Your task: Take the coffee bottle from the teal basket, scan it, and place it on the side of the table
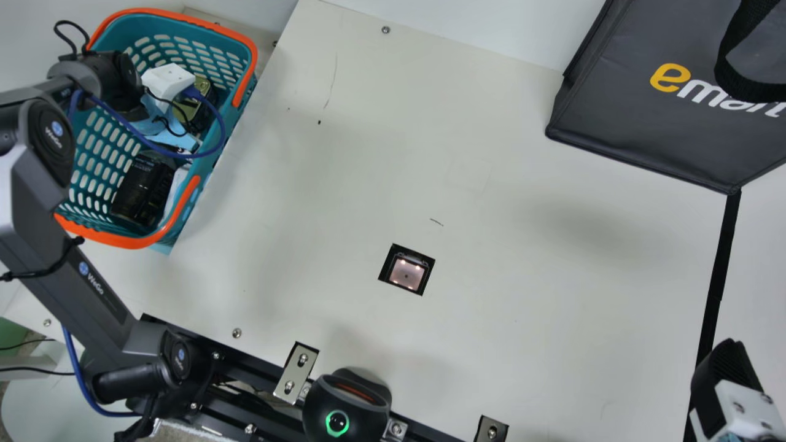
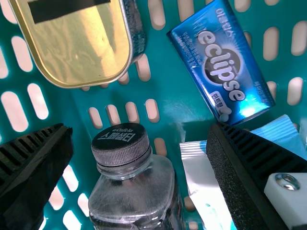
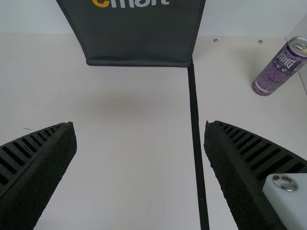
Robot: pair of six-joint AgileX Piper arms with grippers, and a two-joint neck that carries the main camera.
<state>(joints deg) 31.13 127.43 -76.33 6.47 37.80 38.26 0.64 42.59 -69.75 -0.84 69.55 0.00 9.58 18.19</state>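
Observation:
My left gripper is over the teal basket at the main view's upper left. The coffee bottle, dark with a black cap, lies in the basket's near part. In the left wrist view my left gripper is open, with the bottle and its cap visible between and below its fingers, not held. My right gripper is at the main view's lower right; in the right wrist view the same gripper stands open with nothing between its fingers. A square scanner window is set in the table.
Beside the bottle are a gold-lidded tin, a blue box and a silver-blue packet. A dark bag stands at the back right. Beyond the black strip is a purple can. A black device sits at the near edge.

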